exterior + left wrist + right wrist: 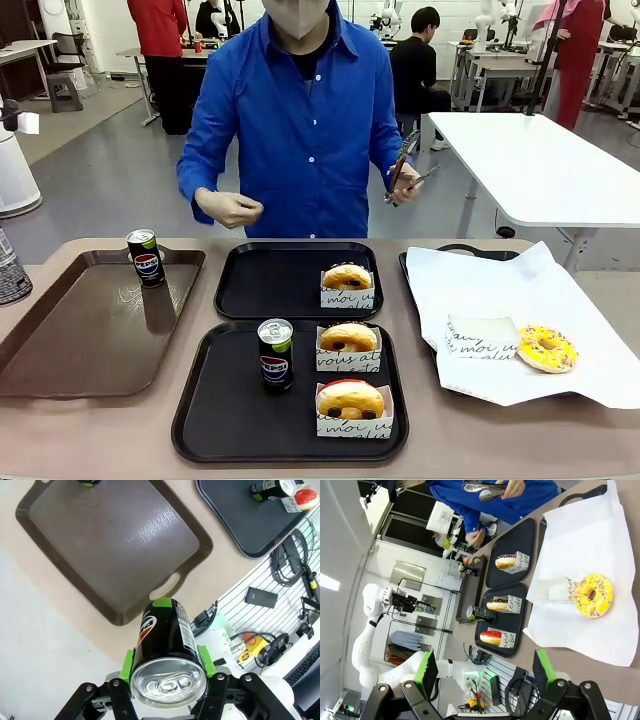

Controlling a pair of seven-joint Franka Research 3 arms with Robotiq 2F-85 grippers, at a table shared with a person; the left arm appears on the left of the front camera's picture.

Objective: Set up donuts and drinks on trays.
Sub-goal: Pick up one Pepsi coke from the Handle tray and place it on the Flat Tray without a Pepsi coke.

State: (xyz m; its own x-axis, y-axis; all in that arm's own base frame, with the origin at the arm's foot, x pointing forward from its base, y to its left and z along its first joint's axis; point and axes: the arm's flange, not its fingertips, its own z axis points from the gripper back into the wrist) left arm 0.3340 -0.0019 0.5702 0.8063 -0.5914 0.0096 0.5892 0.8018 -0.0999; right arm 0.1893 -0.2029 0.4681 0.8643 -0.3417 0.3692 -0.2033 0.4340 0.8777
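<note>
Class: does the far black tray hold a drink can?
No, the far black tray holds one boxed donut and no can.

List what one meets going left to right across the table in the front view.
Grey-patterned can at the left edge → Pepsi can on the brown tray → Pepsi can on the near black tray → boxed donuts, three in one column → white box on the paper → yellow donut.

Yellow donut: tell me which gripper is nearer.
Right. The right gripper, open, faces the yellow donut; the left gripper, holding a can, is by the brown tray at the other end.
</note>
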